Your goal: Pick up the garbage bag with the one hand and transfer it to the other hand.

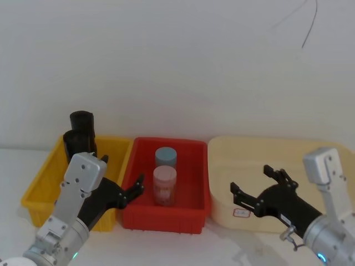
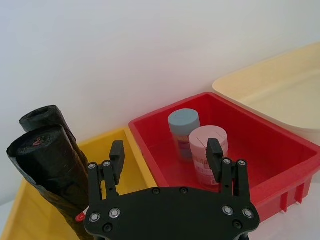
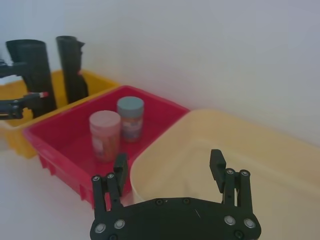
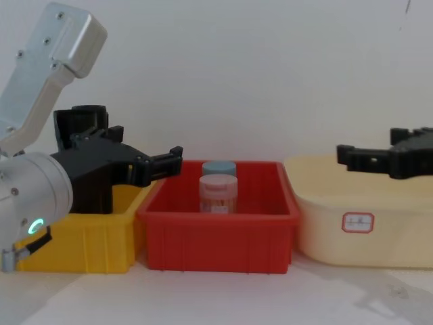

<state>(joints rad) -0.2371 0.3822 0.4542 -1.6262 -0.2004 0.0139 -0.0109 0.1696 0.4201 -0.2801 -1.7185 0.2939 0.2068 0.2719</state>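
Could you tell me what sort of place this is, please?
Probably a robot test bench: yellow bin, red bin and cream tub in a row against a bare wall, left gripper and right gripper open above them.

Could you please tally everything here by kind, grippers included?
Black rolls: 2, the garbage bag and a plain roll
Jars: 2, pink-lidded jar and blue-lidded jar
Bins: 3, yellow bin, red bin, cream bin
Grippers: 2, left gripper and right gripper, both open
Total: 9
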